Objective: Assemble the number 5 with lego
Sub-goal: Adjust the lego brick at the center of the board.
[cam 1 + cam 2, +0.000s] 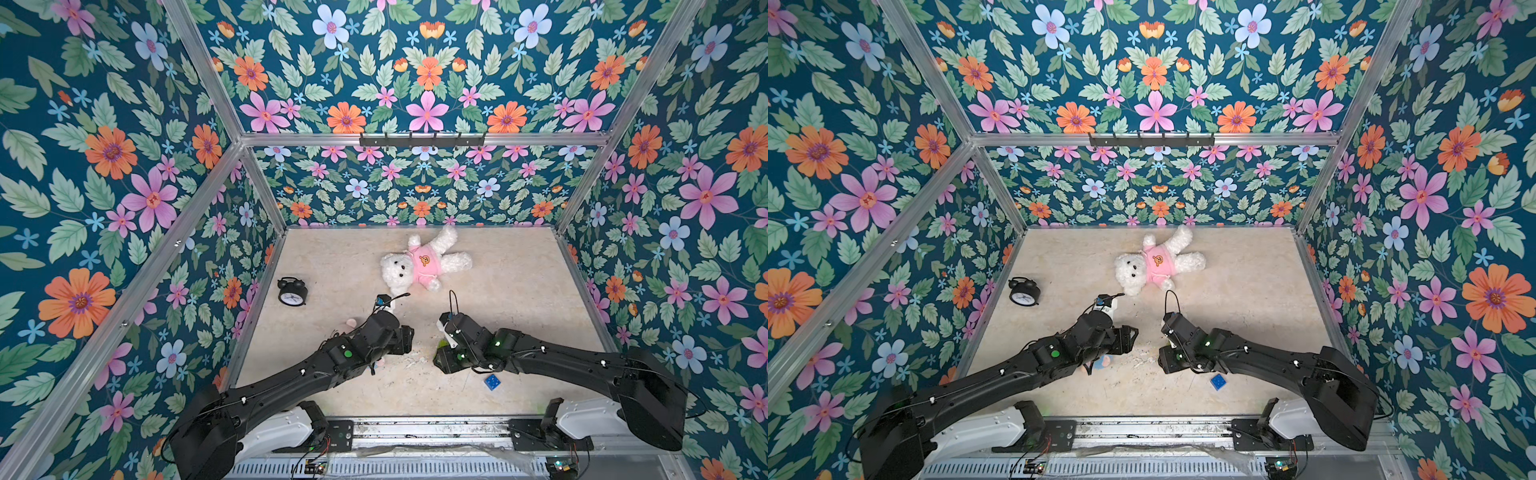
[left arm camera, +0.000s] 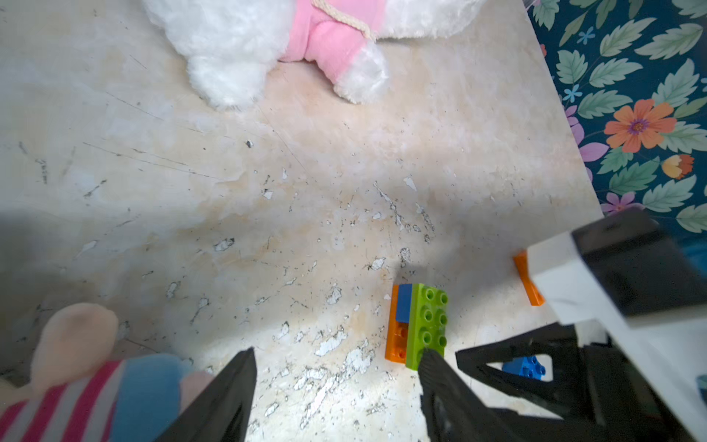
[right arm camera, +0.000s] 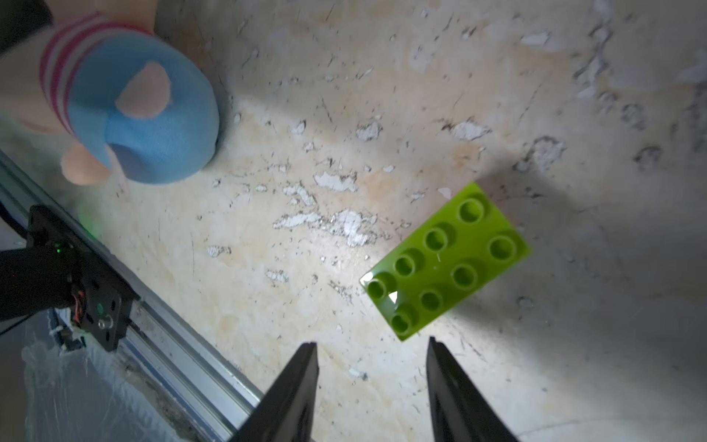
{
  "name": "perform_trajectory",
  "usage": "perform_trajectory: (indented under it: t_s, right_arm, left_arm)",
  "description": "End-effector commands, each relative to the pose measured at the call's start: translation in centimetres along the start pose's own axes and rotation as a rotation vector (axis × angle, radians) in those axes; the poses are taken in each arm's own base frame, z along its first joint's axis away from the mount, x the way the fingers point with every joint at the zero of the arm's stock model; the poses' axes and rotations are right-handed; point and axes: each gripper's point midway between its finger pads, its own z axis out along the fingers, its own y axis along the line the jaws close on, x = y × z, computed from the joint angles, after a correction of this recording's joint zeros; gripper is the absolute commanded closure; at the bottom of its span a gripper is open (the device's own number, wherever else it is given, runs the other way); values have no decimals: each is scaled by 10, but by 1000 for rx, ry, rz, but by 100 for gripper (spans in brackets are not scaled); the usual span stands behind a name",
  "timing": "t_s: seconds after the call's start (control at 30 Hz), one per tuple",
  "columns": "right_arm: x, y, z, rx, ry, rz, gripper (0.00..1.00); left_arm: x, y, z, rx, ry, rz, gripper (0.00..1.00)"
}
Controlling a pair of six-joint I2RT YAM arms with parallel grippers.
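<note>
Green-topped stack (image 2: 424,325): three joined; orange brick (image 2: 530,285), blue brick (image 2: 526,368) loose. My left fingers (image 2: 229,394), right fingers (image 3: 298,390) apart, empty.

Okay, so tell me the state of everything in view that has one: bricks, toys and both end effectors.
Brick stack: orange, blue, green joined, resting on table.
Loose orange brick: unattached, partly hidden.
Loose blue brick: unattached, on table.
Left end effector: open, empty.
Right end effector: open, empty.
White teddy: lying face up.
Striped doll: lying, partly hidden.
Alarm clock: face showing, time unreadable.
</note>
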Motion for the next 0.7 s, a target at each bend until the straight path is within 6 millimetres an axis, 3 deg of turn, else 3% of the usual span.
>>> perform_trajectory:
  t_s: [0.0, 0.2, 0.67]
  right_arm:
    - [16, 3, 6, -47, 42, -14, 39]
    - [18, -2, 14, -58, 4, -14, 34]
    - [-16, 3, 39, 12, -21, -19, 35]
  left_arm:
    - [-7, 4, -4, -16, -38, -1, 27]
    - [-19, 3, -10, -31, -81, 24, 22]
    - [-30, 22, -36, -60, -197, -19, 18]
